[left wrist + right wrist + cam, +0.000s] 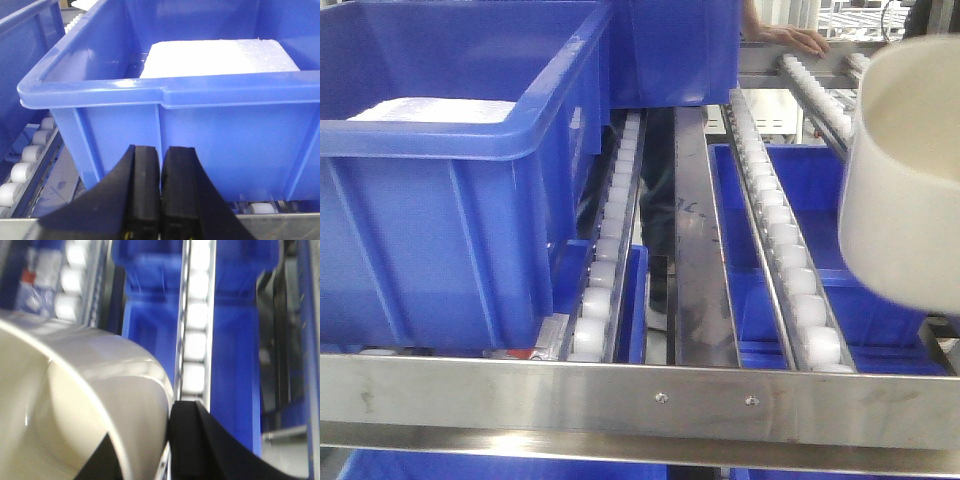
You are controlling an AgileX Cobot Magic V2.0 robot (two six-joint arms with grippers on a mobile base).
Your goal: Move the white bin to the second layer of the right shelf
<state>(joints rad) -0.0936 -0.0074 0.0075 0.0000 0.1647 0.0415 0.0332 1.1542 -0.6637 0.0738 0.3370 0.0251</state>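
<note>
Carrying step: the right gripper point(145, 450) pinches the glossy cream-white plastic bin's point(905, 170) wall above the steel roller-rail shelf level point(790, 270), which calls for lowering next, while the left gripper's point(161, 192) fingers sit nearly closed, empty.

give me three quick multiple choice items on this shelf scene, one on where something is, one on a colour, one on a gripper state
1. Where is the glossy cream-white plastic bin in the front view?
A. right edge, raised above the roller rails
B. inside the left crate
C. below the front lip

2. What colour is the large plastic crate standing on the left rollers?
A. green
B. blue
C. red

3. How do the left gripper fingers stand?
A. wide apart
B. clamped on the crate rim
C. together, holding nothing

Answers:
1 A, it shows at the right edge above the white roller rail.
2 B, its walls and rim are blue.
3 C, the black fingers nearly touch in front of the crate wall.
</note>
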